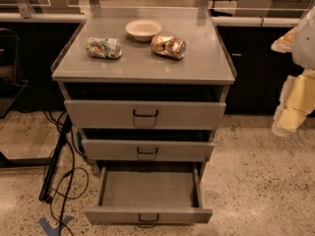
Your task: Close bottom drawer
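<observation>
The bottom drawer of the grey metal cabinet is pulled far out, its inside bare, with a small dark wire handle on its low front panel. The middle drawer and the top drawer above it stand slightly out. My gripper hangs at the right edge of the view, to the right of the cabinet above the height of its top, well apart from the bottom drawer and touching nothing.
On the cabinet top lie a white bowl, a crushed green-white can and a crumpled gold-brown can. Black cables trail on the speckled floor left of the cabinet. Dark counters stand behind.
</observation>
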